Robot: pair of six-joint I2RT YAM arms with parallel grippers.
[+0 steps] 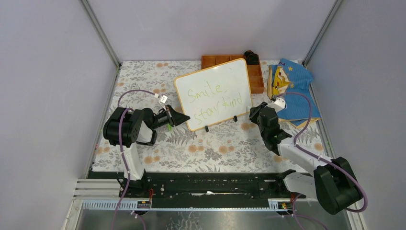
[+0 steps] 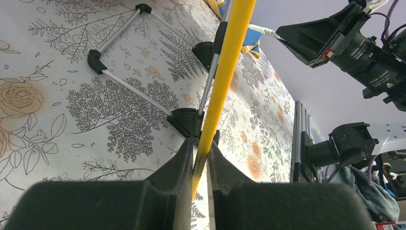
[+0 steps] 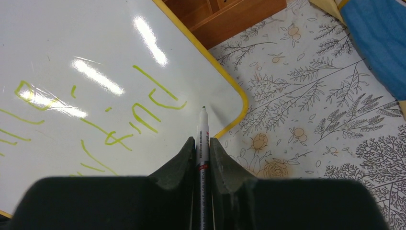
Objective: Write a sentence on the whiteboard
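Nearest, a black rail [image 1: 210,184] is running between the two arm bases. Over the floral mat [image 1: 215,148], the left arm is reaching in low from the left, and the left gripper [image 2: 201,146] is pinching the board [image 1: 215,91] by its yellow left edge. The right arm is stretching forward from the right. The right gripper [image 3: 202,141] is clamping a thin marker [image 3: 203,127], whose tip is pointing at the board's near right corner; contact cannot be told. The board is standing mid-mat, leaning back on black feet. It is showing the sentence [image 1: 213,98], "Smile stay kind", in two pale yellow-green lines. Behind, an orange tray [image 1: 257,81] is lying partly hidden by the board. A blue-and-yellow cloth [image 1: 292,79] is lying to the tray's right.
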